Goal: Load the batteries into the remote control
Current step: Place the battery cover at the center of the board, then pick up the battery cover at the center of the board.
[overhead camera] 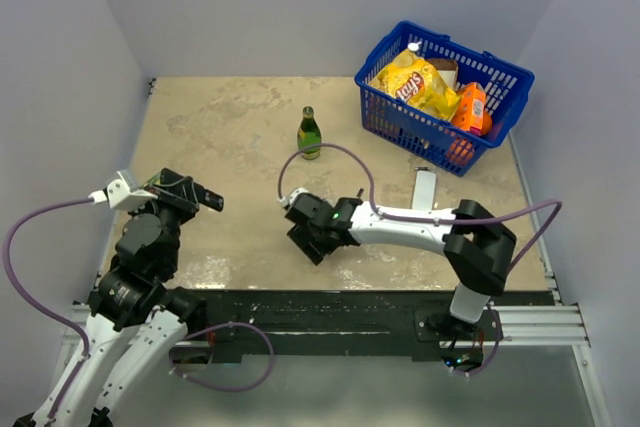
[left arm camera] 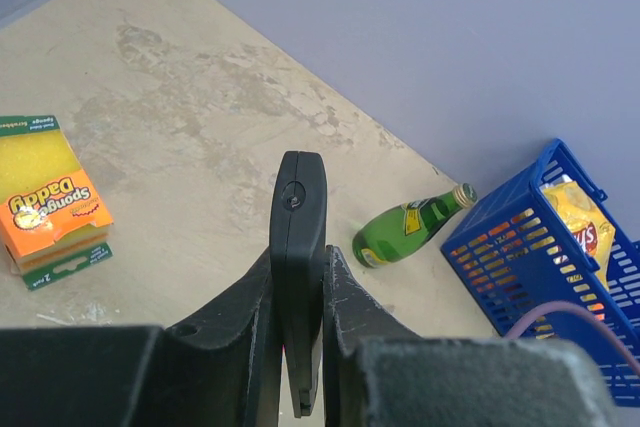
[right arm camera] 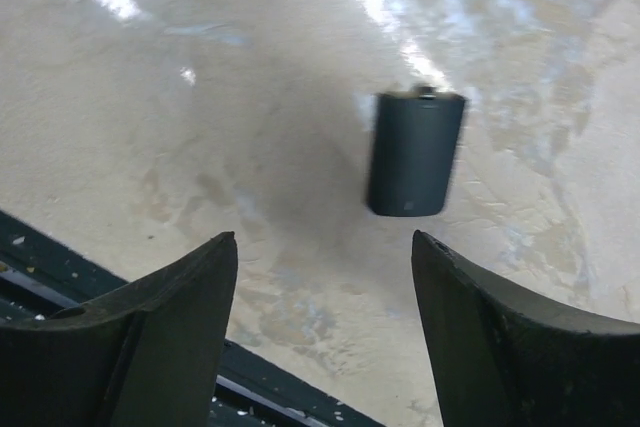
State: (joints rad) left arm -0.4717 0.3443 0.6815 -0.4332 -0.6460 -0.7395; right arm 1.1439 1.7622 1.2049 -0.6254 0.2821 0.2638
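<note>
The slim black remote control (left arm camera: 298,202) is clamped edge-on between the fingers of my left gripper (left arm camera: 300,257), which is shut on it and held above the left side of the table (overhead camera: 190,193). My right gripper (right arm camera: 322,240) stands open near the table's front middle (overhead camera: 306,231), with nothing between its fingers. Just beyond its fingertips a small black cover piece (right arm camera: 413,154) shows, slightly blurred, against the tabletop. No batteries are in view.
A green bottle (overhead camera: 309,134) stands mid-table. A blue basket (overhead camera: 505,75) of snack packs sits at the back right, and a flat white device (overhead camera: 424,187) lies in front of it. A packaged orange and yellow sponge (left arm camera: 50,205) lies on the table's left.
</note>
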